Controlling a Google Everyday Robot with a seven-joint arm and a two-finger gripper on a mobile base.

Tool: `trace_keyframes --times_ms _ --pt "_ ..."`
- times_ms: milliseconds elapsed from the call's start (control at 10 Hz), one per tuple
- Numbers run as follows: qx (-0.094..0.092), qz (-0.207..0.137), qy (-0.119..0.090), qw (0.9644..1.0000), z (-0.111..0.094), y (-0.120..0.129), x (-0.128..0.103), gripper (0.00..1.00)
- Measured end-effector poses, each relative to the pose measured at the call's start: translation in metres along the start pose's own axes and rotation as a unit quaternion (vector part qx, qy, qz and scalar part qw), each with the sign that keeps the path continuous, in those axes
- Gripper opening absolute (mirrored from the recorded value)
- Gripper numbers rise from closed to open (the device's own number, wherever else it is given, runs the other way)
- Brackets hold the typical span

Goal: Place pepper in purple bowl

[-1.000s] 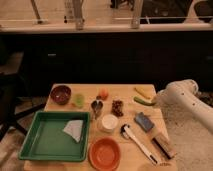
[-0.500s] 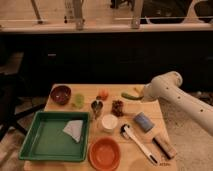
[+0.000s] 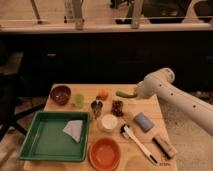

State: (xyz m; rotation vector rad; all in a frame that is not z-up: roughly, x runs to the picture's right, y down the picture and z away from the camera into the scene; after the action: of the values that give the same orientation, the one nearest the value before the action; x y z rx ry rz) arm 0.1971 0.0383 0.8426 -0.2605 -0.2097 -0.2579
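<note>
Light wooden surface (image 3: 132, 111), cluttered. The white robot arm (image 3: 180, 100) reaches in from the right along the far edge. A green rectangular plastic tray (image 3: 35, 145) with a pale crumpled cloth in it sits near-left, and a bright orange round bowl (image 3: 105, 152) sits near-centre; neither is the target. The target is the small deep dark maroon-purple bowl (image 3: 61, 94) at the far-left corner, upright and apparently empty.

Step in hand, as I judge it: carry the pepper left to the purple bowl.
- Hold enough height along the far edge to clear the small orange item (image 3: 103, 94), the pale green stubby lump (image 3: 78, 100) just right of the bowl, and the metal piece (image 3: 96, 106).
- The bowl is small and the pepper is long, so a flat drop across the rim may bridge it or roll off. Centre the pepper over the opening, tip the free end down if possible, and let go low.
- The bowl looks light, so don't bump its rim; it sits near the surface's left edge.

The slim, curved dark green pepper (image 3: 125, 93) is far-centre and seems lifted off the surface, roughly level. It juts out to the left from the tool (image 3: 136, 93) at the arm's end. The tool appears clamped on the pepper's right end, and the free end points toward the bowl. Pepper and tool are touching. The bowl is well apart to the left, with the orange item and the green lump between them.
</note>
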Motion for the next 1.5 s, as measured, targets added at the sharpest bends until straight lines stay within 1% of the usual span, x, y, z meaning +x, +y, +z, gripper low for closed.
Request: trace_keyframes --times_ms 400,500,600,700,800,1000,1100,1300,1400,1500 --pt "0.002 0.000 0.001 1.0000 0.000 0.000 0.001 0.00" --pt "0.010 -0.006 0.000 0.9999 0.000 -0.006 -0.001 0.00" --pt "0.018 -0.016 0.002 0.9997 0.000 -0.017 -0.003 0.00" --pt "0.025 -0.029 -0.002 0.9992 0.004 -0.034 -0.011 0.00" --pt "0.034 -0.047 -0.003 0.9983 0.008 -0.055 -0.019 0.00" --pt "0.046 -0.072 -0.002 0.9963 0.013 -0.075 -0.033 0.00" --pt "0.050 -0.082 0.000 0.9954 0.014 -0.081 -0.039 0.00" --pt "0.061 -0.111 0.008 0.9919 0.015 -0.092 -0.054 0.00" --pt "0.064 -0.120 0.012 0.9906 0.014 -0.094 -0.060 0.00" --pt "0.065 -0.135 0.013 0.9885 0.017 -0.099 -0.072 0.00"
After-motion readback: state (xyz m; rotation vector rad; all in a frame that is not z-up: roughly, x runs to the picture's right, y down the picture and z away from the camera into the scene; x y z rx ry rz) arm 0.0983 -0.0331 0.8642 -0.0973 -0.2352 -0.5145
